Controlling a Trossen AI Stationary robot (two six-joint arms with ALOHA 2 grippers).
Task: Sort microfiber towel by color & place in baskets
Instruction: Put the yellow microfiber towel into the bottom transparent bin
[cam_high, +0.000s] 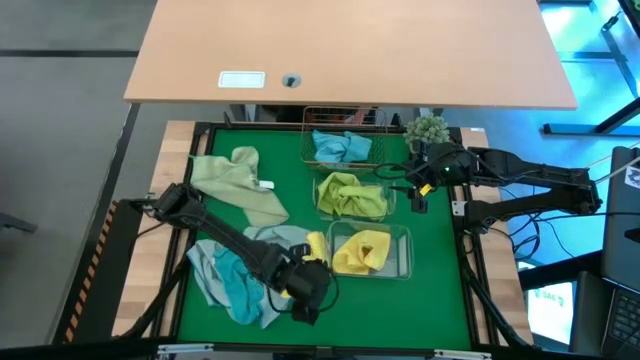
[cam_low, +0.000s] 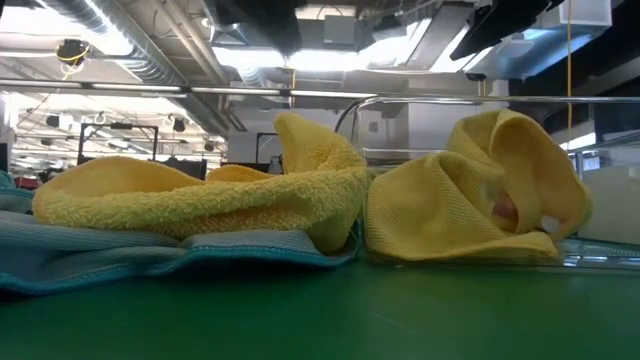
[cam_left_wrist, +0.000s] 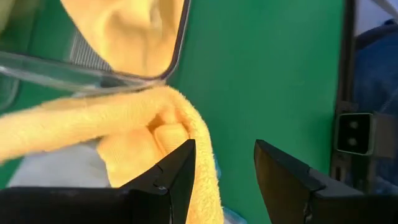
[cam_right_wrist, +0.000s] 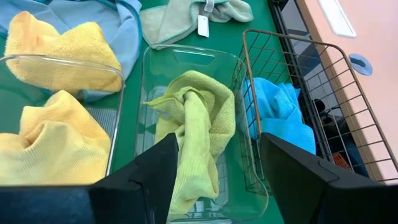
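Note:
A loose yellow towel lies on a grey-blue towel, beside the near clear tub, which holds another yellow towel. My left gripper hangs open above the loose yellow towel's near edge and touches nothing. The middle clear tub holds a lime-green towel. A blue towel fills the wire basket. My right gripper waits open above the table's right side.
A pale green towel lies spread at the far left of the green mat. A grey-blue towel lies under the teal and yellow ones. A small potted plant stands at the far right, next to the wire basket.

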